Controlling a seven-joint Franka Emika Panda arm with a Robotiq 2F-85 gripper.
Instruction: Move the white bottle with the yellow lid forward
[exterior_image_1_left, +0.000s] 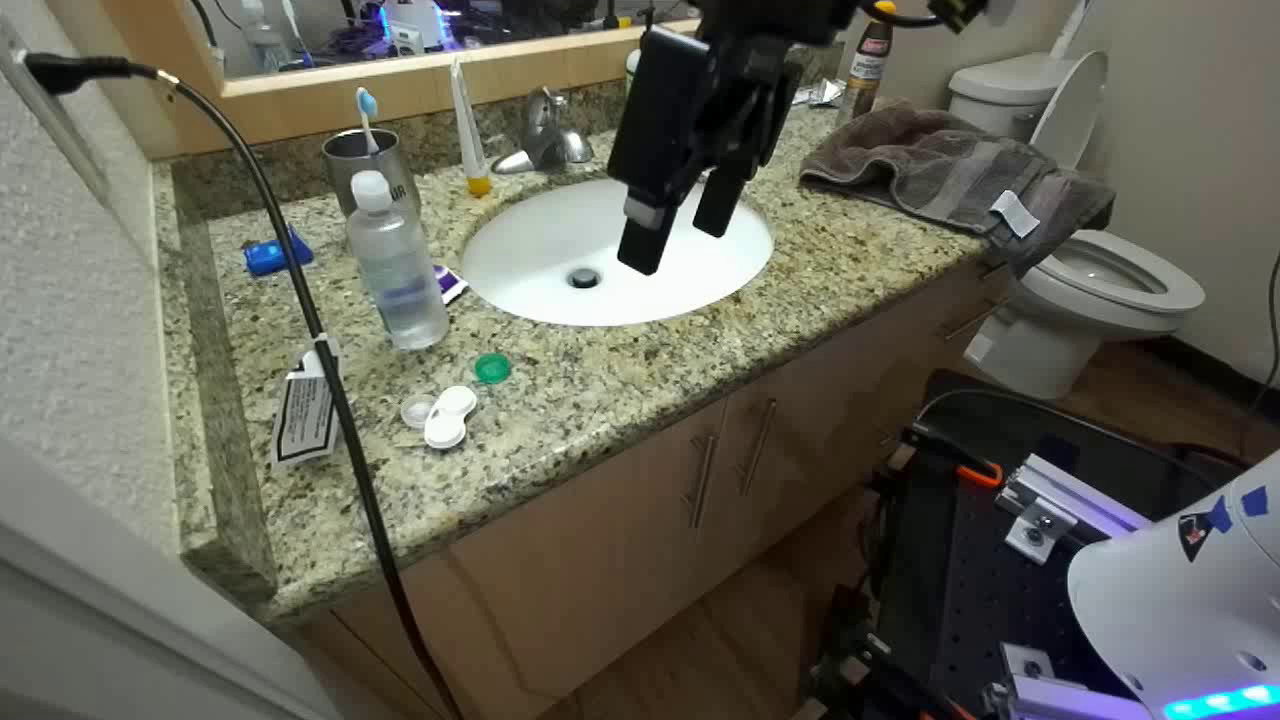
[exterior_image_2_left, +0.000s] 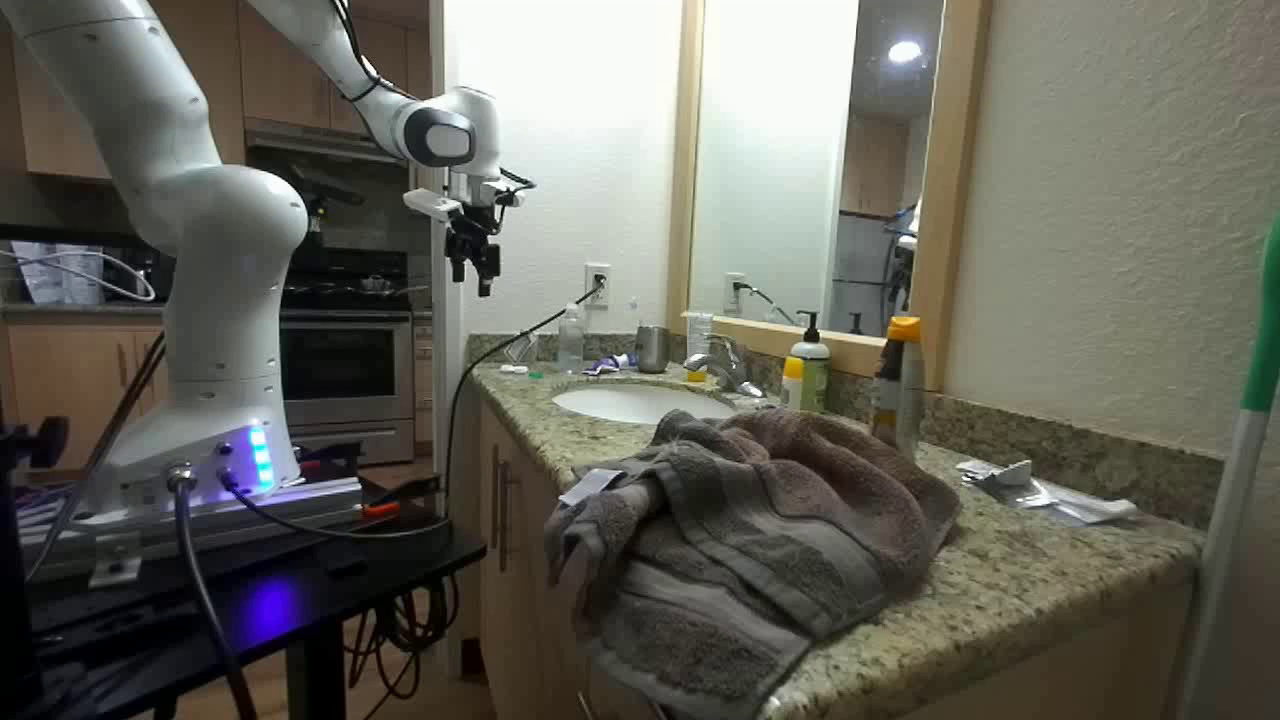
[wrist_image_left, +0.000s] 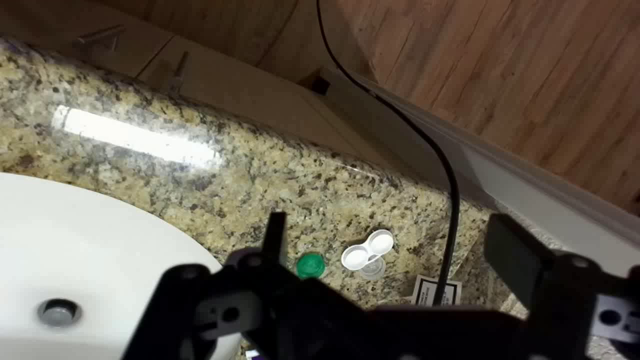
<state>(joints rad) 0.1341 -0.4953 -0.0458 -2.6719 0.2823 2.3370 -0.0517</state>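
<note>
The white bottle with the yellow lid (exterior_image_2_left: 791, 388) stands upright on the countertop beyond the sink in an exterior view, beside a green soap bottle with a dark pump (exterior_image_2_left: 814, 372). It does not show in the wrist view or in the remaining exterior view, where the arm and gripper cover that area. My gripper (exterior_image_1_left: 680, 232) is open and empty, high above the counter; it also shows raised in an exterior view (exterior_image_2_left: 473, 275), well apart from the bottle. In the wrist view the gripper's fingers (wrist_image_left: 387, 220) are wide apart with nothing between them.
A sink (exterior_image_1_left: 620, 310), faucet (exterior_image_1_left: 545, 135), upturned white tube (exterior_image_1_left: 468, 130), metal cup (exterior_image_1_left: 352, 150) and clear bottle (exterior_image_1_left: 395, 265) share the counter. A contact-lens case (wrist_image_left: 369, 249) and green cap (wrist_image_left: 310, 265) lie nearby. A towel (exterior_image_2_left: 740, 520), spray can (exterior_image_2_left: 897, 385) and black cable (exterior_image_1_left: 300, 280) are obstacles.
</note>
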